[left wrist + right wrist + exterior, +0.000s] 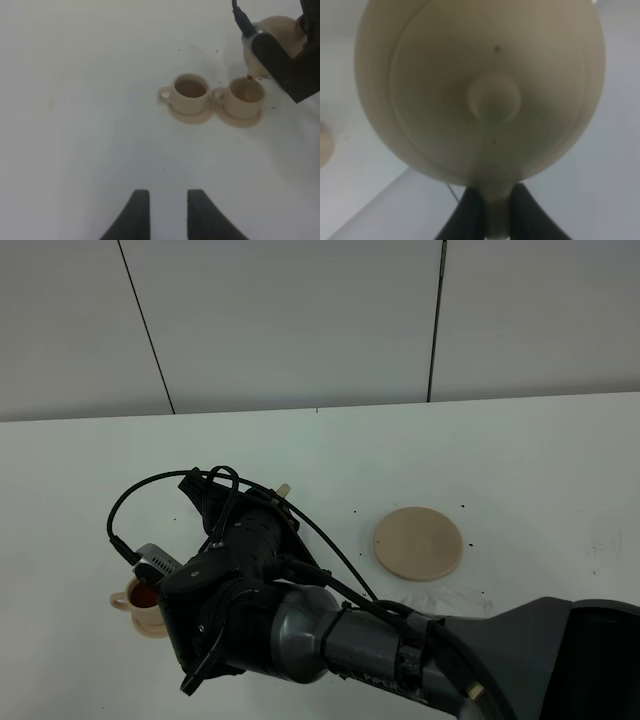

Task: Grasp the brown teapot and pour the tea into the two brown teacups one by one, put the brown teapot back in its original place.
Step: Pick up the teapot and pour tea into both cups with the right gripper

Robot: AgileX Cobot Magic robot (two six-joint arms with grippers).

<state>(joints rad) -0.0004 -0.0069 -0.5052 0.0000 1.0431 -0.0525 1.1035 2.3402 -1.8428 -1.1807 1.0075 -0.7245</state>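
Observation:
In the left wrist view the brown teapot (277,35) hangs tilted, its spout (250,77) right over the rim of one teacup (246,96). Beside it stands the other teacup (190,92), with brown tea inside; both sit on small saucers. My right gripper (492,212) is shut on the handle of the teapot (480,90), whose lid knob faces that camera. From above, my right arm (250,580) reaches across to the left and hides most of the pot and one cup; a teacup (138,597) with dark tea shows. My left gripper (167,212) hovers low, fingers slightly apart, holding nothing.
The flat tan disc (418,543) lies bare on the white table, right of the arm. Small dark specks dot the table around the disc and the cups. A grey wall runs along the table's far edge.

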